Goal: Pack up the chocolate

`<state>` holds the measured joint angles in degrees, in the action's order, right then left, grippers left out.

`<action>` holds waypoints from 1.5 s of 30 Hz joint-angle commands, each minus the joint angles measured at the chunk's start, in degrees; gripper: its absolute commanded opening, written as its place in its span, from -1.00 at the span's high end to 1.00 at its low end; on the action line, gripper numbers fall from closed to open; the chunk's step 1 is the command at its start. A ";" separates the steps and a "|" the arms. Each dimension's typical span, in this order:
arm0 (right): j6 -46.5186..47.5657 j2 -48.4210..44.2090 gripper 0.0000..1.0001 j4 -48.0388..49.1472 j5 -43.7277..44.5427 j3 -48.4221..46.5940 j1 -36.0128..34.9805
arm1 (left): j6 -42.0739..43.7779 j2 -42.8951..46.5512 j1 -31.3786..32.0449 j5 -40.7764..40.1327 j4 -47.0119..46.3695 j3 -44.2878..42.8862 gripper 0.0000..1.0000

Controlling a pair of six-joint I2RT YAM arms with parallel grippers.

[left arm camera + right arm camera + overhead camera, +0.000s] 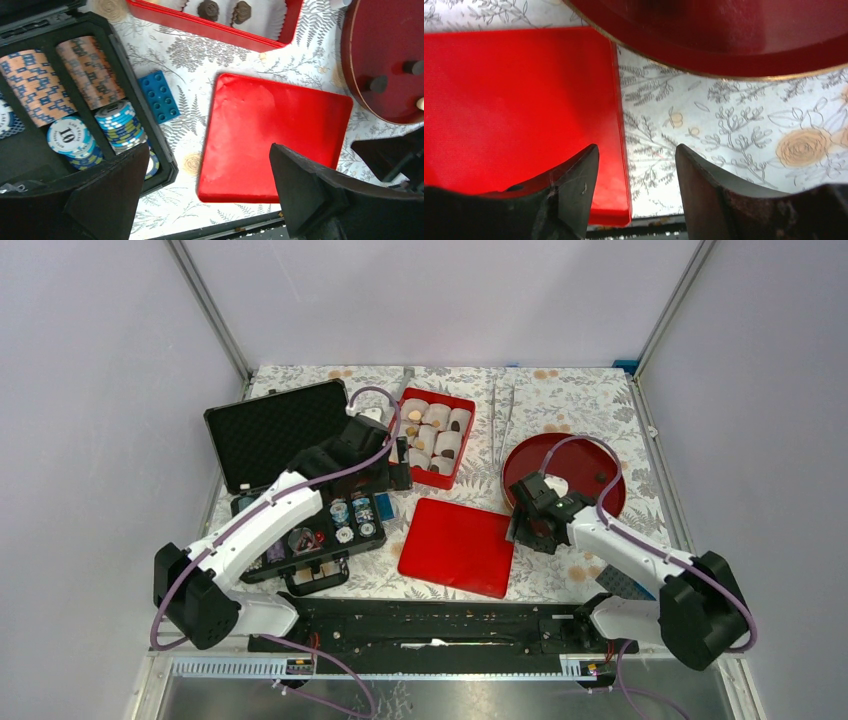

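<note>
Chocolate point(208, 9) sits as dark brown lumps in white paper cups inside the red box point(462, 447). More chocolate point(378, 83) lies loose on the round dark red plate point(612, 502), dark pieces and one pale piece. My left gripper point(209, 150) is wide open and holds nothing; it hangs by the box's left side point(398, 462), above the cloth beside the flat red lid point(280, 135). My right gripper point(636, 147) is open and holds nothing. It hovers low over the lid's right edge point(616, 115), just in front of the plate point(724, 55).
An open black case point(300, 530) of striped poker chips point(67, 135) lies at the left, under my left arm. A blue toy brick point(159, 96) lies between case and lid. Metal tweezers point(500, 415) lie behind the plate.
</note>
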<state>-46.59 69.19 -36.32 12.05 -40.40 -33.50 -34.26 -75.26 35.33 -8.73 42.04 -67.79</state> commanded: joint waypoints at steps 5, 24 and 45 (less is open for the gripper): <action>0.05 6.13 -0.17 10.23 3.06 2.78 -0.69 | -5.13 2.34 6.80 -4.86 -0.98 -0.74 -0.97; -0.74 7.50 1.00 13.52 6.36 5.47 -4.55 | -4.02 1.19 10.99 -4.53 -6.03 5.61 -0.97; 9.61 -22.85 1.00 9.64 3.37 4.30 -4.51 | 2.75 5.20 3.89 14.22 -12.71 14.61 -0.97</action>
<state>-37.71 48.99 -27.99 16.36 -34.39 -37.50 -33.04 -73.21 44.14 -2.79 33.95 -53.84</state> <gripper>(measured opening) 0.017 0.985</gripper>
